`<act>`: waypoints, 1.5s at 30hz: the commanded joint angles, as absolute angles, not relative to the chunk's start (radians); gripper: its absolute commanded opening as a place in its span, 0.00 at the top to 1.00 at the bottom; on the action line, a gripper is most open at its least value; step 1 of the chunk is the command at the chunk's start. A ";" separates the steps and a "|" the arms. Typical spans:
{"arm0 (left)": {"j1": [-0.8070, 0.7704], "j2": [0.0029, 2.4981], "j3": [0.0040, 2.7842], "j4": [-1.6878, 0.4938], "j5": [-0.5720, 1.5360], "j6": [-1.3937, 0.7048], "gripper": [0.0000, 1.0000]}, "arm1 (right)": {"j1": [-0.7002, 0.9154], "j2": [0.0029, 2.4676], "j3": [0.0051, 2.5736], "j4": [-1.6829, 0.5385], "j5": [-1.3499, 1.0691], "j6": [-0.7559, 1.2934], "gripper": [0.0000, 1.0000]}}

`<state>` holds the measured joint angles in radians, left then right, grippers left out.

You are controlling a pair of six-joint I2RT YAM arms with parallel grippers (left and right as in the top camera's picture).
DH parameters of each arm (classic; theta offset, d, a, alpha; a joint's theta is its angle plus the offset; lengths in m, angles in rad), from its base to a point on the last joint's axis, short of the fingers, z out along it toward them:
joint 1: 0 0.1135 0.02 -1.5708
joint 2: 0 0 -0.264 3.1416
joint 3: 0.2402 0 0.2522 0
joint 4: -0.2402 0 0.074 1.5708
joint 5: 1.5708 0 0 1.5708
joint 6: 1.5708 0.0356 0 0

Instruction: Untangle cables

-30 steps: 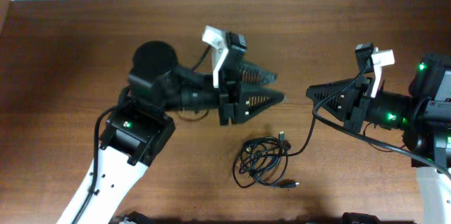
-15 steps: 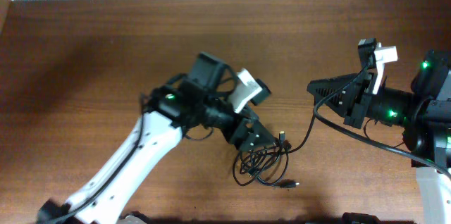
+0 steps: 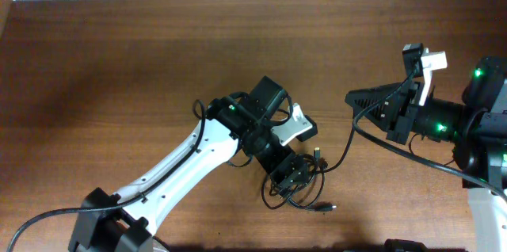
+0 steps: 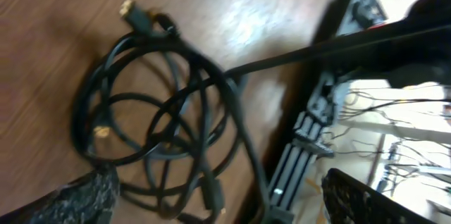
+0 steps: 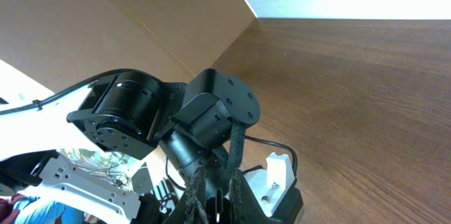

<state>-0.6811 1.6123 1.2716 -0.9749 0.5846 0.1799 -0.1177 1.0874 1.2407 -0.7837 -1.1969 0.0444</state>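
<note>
Black and thin, the cables (image 3: 299,189) lie in one loose, overlapping coil on the brown wooden table (image 3: 119,62), toward its near edge and between the two arms. They look light, soft and floppy. I judge that a pull on one loop would drag the whole bundle across the smooth wood rather than free a strand, and the slick jackets could slide out of a light pinch. The best holds seem to be the stiff ends: a gold plug (image 4: 127,7) sticks out at the coil's far edge, and a dark plug (image 3: 325,206) trails out at the near right. An outer loop that crosses nothing else would be the next choice. The left pincer (image 3: 290,171) hangs right over the coil with its fingers spread wide, one at each lower corner of the left wrist view, and it holds nothing. The right pincer (image 3: 352,103) waits well off to the right and farther back, its fingers pressed together on a strand of the cable. That strand droops from the right pincer to the coil's right side. No brand, label or writing can be read anywhere, neither on the cables nor on the arms.
</note>
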 commanded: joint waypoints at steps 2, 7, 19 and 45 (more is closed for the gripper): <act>-0.716 1.624 1.238 -0.978 0.527 0.197 0.02 | -0.112 1.079 1.240 -0.770 -1.219 0.043 0.96; -0.765 1.638 1.233 -0.967 0.526 0.197 0.07 | -0.112 1.079 1.240 -0.770 -1.219 0.043 0.96; -0.796 1.691 1.233 -0.956 0.497 0.195 1.00 | -0.112 1.079 1.240 -0.770 -1.219 0.043 0.96; -0.573 1.477 1.973 -0.953 0.578 0.041 1.00 | -0.112 1.086 1.240 -0.924 -0.842 0.082 0.10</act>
